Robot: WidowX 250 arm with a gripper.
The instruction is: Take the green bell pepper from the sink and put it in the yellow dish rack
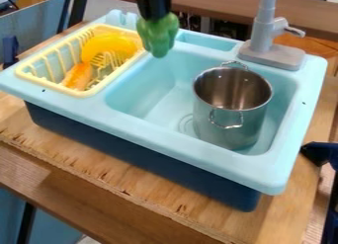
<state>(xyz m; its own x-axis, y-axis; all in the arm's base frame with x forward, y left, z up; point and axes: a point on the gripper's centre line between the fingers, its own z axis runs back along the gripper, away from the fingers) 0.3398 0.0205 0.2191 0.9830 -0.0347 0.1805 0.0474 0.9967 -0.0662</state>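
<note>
Hanging at the top of the frame, left of centre, the gripper [155, 15] is closed on a green pepper [157, 36]. The pot [224, 132] stands in the sink [191, 151], right of centre.

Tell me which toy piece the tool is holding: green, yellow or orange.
The green piece: it hangs from the tool above the sink, while the yellow piece and orange piece lie in the pale yellow rack.
</note>
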